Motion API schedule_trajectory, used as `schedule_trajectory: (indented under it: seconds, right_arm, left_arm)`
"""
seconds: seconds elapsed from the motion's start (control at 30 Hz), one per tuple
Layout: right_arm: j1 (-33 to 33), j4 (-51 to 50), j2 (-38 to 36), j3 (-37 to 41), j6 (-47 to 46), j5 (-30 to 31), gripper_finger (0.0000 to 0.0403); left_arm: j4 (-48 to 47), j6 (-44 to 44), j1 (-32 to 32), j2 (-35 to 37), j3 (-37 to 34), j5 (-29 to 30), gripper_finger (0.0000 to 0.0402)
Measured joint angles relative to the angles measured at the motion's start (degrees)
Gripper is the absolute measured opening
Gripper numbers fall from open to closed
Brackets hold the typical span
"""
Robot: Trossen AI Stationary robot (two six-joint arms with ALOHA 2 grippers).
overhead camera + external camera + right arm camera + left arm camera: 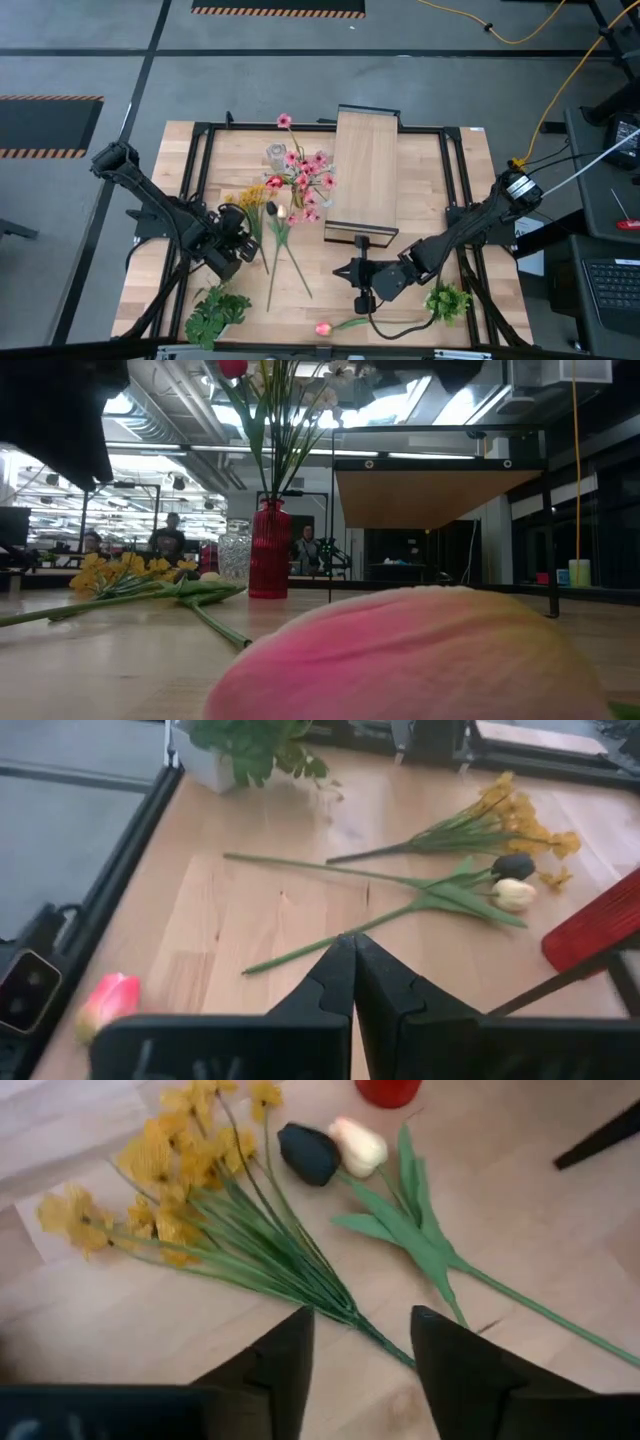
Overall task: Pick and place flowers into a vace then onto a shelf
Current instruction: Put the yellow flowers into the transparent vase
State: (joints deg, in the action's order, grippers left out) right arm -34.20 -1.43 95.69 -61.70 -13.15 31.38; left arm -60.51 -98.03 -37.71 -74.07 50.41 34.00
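Yellow daisies (252, 196) (180, 1175) lie flat on the table beside a dark tulip (308, 1153) and a cream tulip (358, 1146). My left gripper (360, 1365) (233, 240) is open and hovers over the near end of the daisy stems (345, 1312), one finger on each side. A pink tulip (323, 328) (105, 1005) (400, 660) lies by the table's near edge. My right gripper (352, 975) (362, 292) is shut, above bare table between that tulip and the shelf (365, 178). The clear vase (275, 155) (233, 555) stands empty. Pink blossoms (308, 182) and a red rose (273, 182) stand in a red cylinder (268, 550).
Bushy green bunches sit at the near left (215, 315) and near right (447, 300) of the table. A dark frame (205, 130) runs around the tabletop. People sit in the room behind the table (170, 540). The stems of the dark and cream tulips lie between the two grippers.
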Motion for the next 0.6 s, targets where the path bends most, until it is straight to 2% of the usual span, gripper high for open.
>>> schedule_trajectory:
  seconds: [0.13,0.3,0.6]
  right_arm:
    - [0.0,0.35,0.51,0.4,1.39,0.34,0.001]
    - [0.0,1.15,0.42,0.38,1.46,0.48,0.001]
    - [0.0,1.16,0.42,0.38,1.25,0.5,0.001]
  left_arm:
    - [0.07,-6.11,0.0,-3.33,0.0,-0.58,0.0186]
    - [0.85,-12.53,0.39,-7.69,0.0,-1.19,0.0193]
    - [5.18,-10.81,3.97,-14.91,-0.02,-5.79,0.0192]
